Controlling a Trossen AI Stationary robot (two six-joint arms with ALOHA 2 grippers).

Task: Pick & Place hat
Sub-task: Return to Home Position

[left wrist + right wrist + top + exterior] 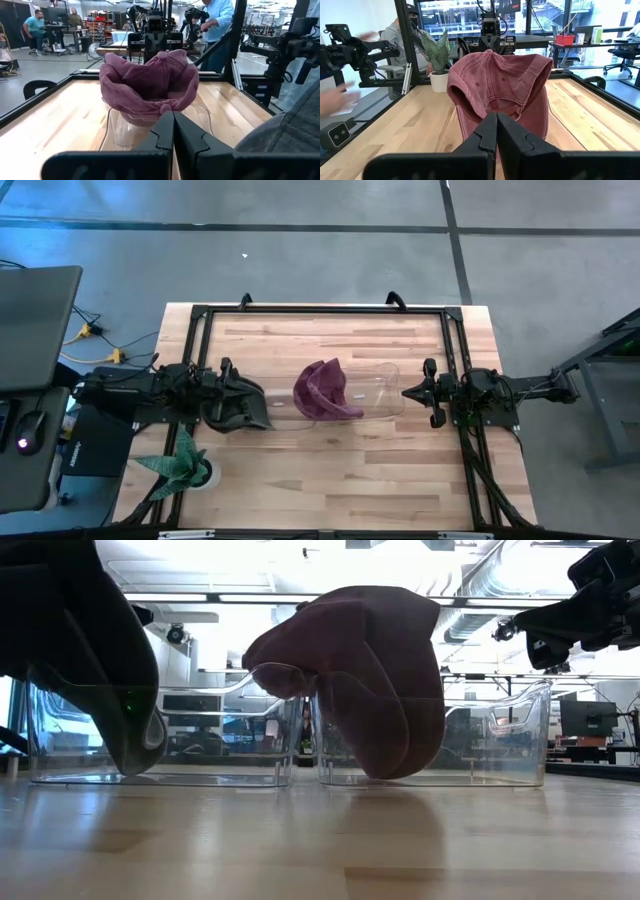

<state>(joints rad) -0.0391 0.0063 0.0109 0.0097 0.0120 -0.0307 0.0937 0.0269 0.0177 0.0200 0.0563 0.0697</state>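
A maroon cap (322, 390) (370, 680) hangs over the walls where two clear bins meet, its crown uppermost and its lower part down inside the right bin (500, 740). A dark grey hat (240, 412) (110, 690) hangs into the left bin (220, 755), close beside my left gripper (258, 402). In the left wrist view that gripper (173, 125) is shut and empty, pointing at the maroon cap (147, 85), with grey cloth (285, 130) at its side. My right gripper (405, 392) (496, 125) is shut, right of the cap (500, 80) and short of it.
A potted plant (182, 465) stands at the table's near left corner. A black frame (320, 310) runs around the table's work area. Bare wood (340, 470) lies near of the bins. People stand and sit in the room beyond the table.
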